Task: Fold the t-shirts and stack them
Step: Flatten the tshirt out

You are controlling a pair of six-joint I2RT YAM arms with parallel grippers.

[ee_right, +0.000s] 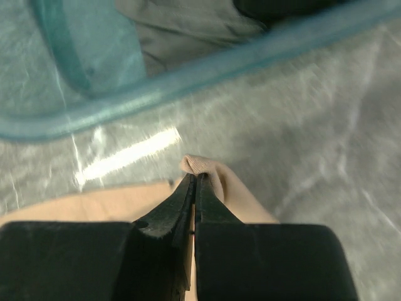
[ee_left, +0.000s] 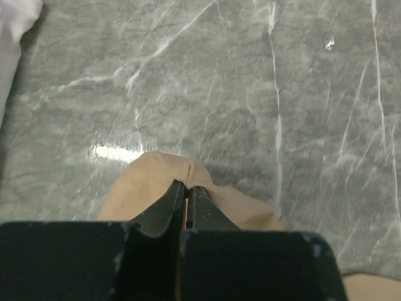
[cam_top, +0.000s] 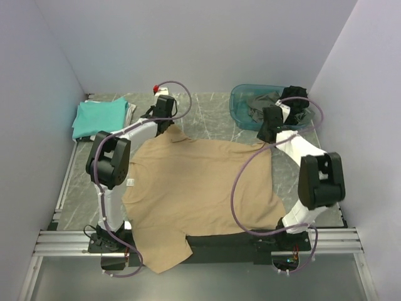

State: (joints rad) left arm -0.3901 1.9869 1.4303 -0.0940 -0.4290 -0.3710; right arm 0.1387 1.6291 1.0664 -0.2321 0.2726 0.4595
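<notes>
Two grippers each pinched the far edge of the tan t-shirt (cam_top: 200,194), which lay spread mostly flat across the grey marbled table (cam_top: 213,113). At the shirt's far-left corner, the left gripper (ee_left: 188,186) had its fingers pressed together on a small raised fold of tan cloth. At the shirt's far-right corner, the right gripper (ee_right: 195,180) was likewise clamped on a bunched tip of the same fabric. A small white label (cam_top: 131,182) showed at the shirt's left edge, and the shirt's near-left corner reached past the table onto the metal rail (cam_top: 69,241). Beyond the shirt, to its far left and well apart from it, a folded teal t-shirt (cam_top: 100,116) sat on top of a white garment (cam_top: 131,111). Beyond the shirt's far-right corner stood a translucent teal bin (cam_top: 240,100) holding dark grey and black garments (cam_top: 262,106); in the right wrist view its rim passed just past the pinched cloth. A small red object (cam_top: 155,87) showed on the left gripper itself; what it was I could not tell.
</notes>
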